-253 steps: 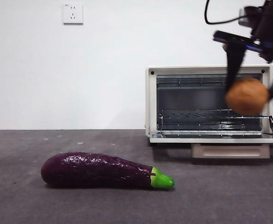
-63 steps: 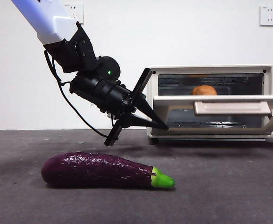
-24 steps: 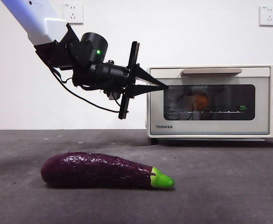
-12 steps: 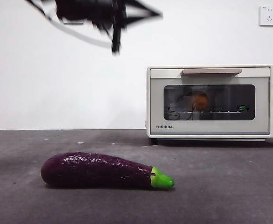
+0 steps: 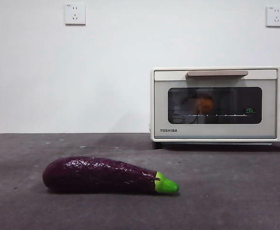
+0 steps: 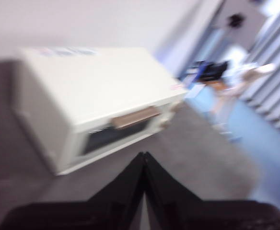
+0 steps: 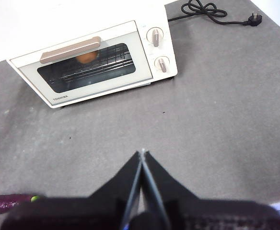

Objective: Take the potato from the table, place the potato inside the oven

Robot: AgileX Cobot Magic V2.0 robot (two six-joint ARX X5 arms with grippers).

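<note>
The potato point(image 5: 205, 104) sits inside the oven point(image 5: 216, 103), orange-brown behind the dark glass of the closed door; it also shows through the glass as the potato point(image 7: 86, 57) in the right wrist view. The cream oven point(image 7: 94, 62) stands on the dark grey table point(image 5: 226, 191). No arm appears in the front view. My left gripper point(image 6: 143, 155) is shut, high above the table, with the blurred oven point(image 6: 97, 100) below it. My right gripper point(image 7: 142, 153) is shut and holds nothing, high over the table in front of the oven.
A long purple eggplant point(image 5: 106, 175) with a green stem lies on the table at the front left; its tip point(image 7: 10, 203) shows in the right wrist view. The oven's black power cord point(image 7: 212, 9) trails behind it. Two wall sockets point(image 5: 75, 14) sit high on the wall.
The oven door went from open to closed with the potato inside. The arm that was at the door has lifted up and left the front view.
</note>
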